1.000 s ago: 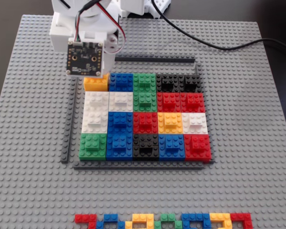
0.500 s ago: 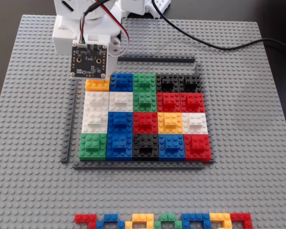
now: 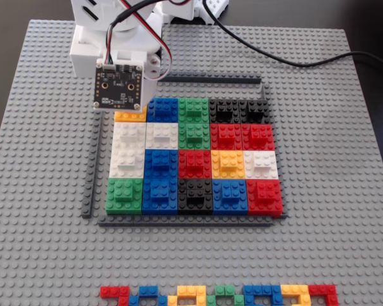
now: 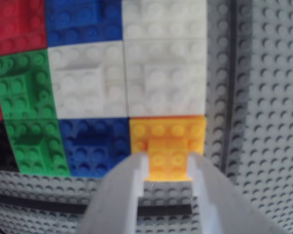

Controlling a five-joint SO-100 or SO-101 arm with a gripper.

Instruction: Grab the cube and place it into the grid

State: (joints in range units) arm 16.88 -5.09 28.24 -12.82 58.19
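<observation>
The yellow-orange cube (image 4: pixel 168 130) sits in the corner cell of the grid (image 4: pixel 88 83), next to a blue block and a white one. My gripper (image 4: pixel 168 158) is shut on the cube's raised cap, with one white finger (image 4: pixel 132 180) on each side of it. In the fixed view only a thin yellow edge of the cube (image 3: pixel 131 116) shows, at the grid's (image 3: pixel 195 162) top-left corner. The arm's wrist camera board (image 3: pixel 118 85) covers the rest of the cube and the fingers.
Thin dark grey strips (image 3: pixel 207 79) (image 3: pixel 94 166) (image 3: pixel 188 223) frame the grid on the large grey baseplate (image 3: pixel 332 191). A multicoloured brick strip (image 3: pixel 220 294) lies at the front edge. A black cable (image 3: pixel 287 60) crosses the back right.
The arm has come down over the grid's top-left corner, and the wrist board now covers most of the cube. The cube has sunk level with its neighbouring blocks.
</observation>
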